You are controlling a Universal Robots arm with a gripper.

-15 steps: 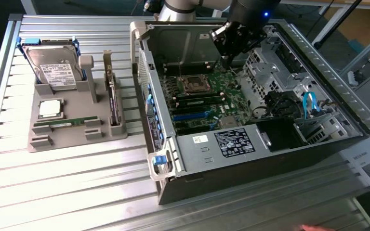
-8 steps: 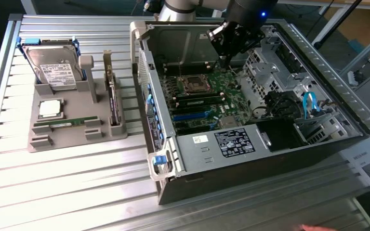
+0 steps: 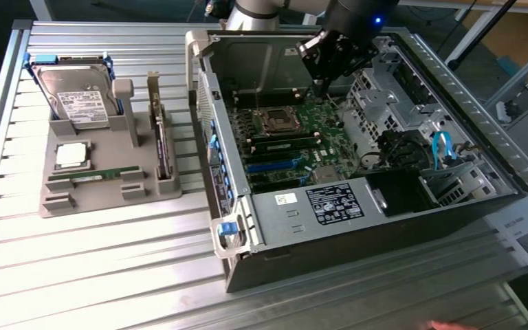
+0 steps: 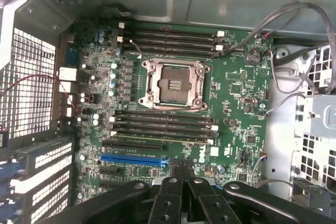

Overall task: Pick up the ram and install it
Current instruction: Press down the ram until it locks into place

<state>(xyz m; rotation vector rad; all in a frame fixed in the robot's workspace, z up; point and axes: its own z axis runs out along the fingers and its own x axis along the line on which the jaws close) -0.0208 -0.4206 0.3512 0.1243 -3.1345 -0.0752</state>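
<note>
The ram (image 3: 93, 176) is a thin green stick lying along the front of the grey holder (image 3: 108, 196), at the exterior view's left. My gripper (image 3: 324, 84) hangs inside the open computer case (image 3: 356, 206), far from the ram, above the back part of the green motherboard (image 4: 236, 93). In the wrist view its black fingers (image 4: 173, 182) meet at the gripper tip (image 4: 181, 170) with nothing between them. The empty processor socket (image 4: 172, 85) lies ahead of them, with long black memory slots (image 4: 163, 127) on both sides of it.
The holder also carries a hard drive (image 3: 79, 96), a square silver processor chip (image 3: 71, 155) and a dark expansion card (image 3: 160, 137) standing on edge. Drive cages and cables (image 3: 438, 148) fill the case at the exterior view's right. The slatted metal table (image 3: 108, 261) surrounds everything.
</note>
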